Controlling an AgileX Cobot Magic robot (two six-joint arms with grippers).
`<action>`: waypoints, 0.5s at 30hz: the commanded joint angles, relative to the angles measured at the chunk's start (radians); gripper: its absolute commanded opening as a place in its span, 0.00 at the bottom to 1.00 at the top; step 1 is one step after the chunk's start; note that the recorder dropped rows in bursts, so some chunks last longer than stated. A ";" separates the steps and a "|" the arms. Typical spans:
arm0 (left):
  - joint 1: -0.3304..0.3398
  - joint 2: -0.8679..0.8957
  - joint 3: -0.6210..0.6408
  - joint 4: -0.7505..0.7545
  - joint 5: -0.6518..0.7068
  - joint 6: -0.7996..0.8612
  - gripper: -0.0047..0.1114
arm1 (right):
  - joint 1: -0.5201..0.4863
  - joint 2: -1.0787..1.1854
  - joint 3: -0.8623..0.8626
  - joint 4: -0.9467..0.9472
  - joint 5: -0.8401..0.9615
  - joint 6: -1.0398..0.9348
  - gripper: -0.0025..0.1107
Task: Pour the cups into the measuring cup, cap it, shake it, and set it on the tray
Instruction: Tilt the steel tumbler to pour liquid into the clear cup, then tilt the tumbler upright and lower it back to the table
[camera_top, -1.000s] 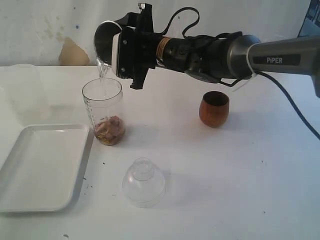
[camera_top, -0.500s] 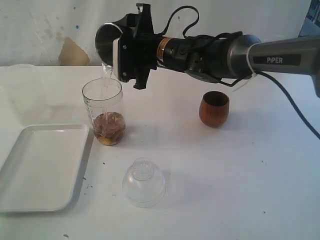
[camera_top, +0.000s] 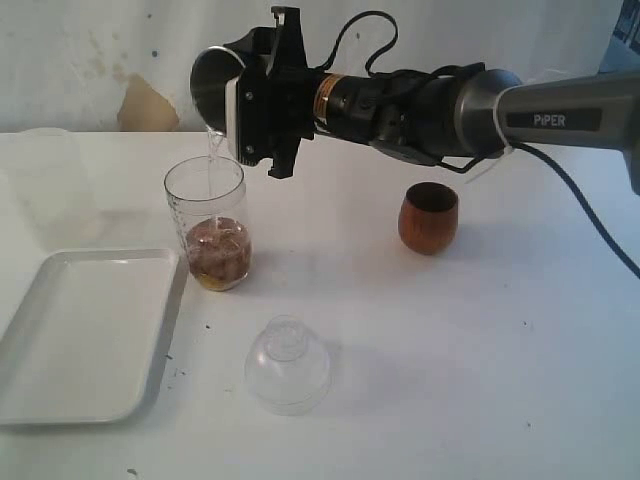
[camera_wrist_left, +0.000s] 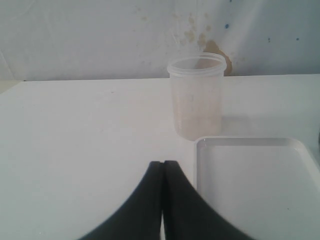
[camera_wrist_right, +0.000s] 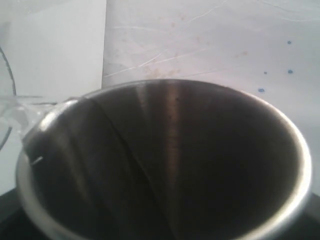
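The right pincer (camera_top: 236, 96), wide around the tilted steel tumbler (camera_top: 207, 80) at upper left, pours into the measuring cup (camera_top: 206, 205) just below; any sideways drift may spill onto the tabletop (camera_top: 480, 340).

- The brushed-steel tumbler (camera_top: 210, 82) hung tilted above the clear graduated measuring cup (camera_top: 205, 205).
- The flat white plastic tray (camera_top: 70, 340) lay just left of that cup.
- The clear domed lid (camera_top: 287, 365) lay before it, the reddish-brown wooden cup (camera_top: 428, 217) to its right.
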 joint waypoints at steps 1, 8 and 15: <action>-0.001 -0.003 0.005 0.005 -0.012 -0.001 0.04 | 0.001 -0.017 -0.012 0.022 -0.022 -0.013 0.02; -0.001 -0.003 0.005 0.005 -0.012 -0.001 0.04 | 0.001 -0.017 -0.012 0.026 -0.022 0.048 0.02; -0.001 -0.003 0.005 0.005 -0.012 -0.001 0.04 | 0.001 -0.017 -0.012 0.033 -0.022 0.402 0.02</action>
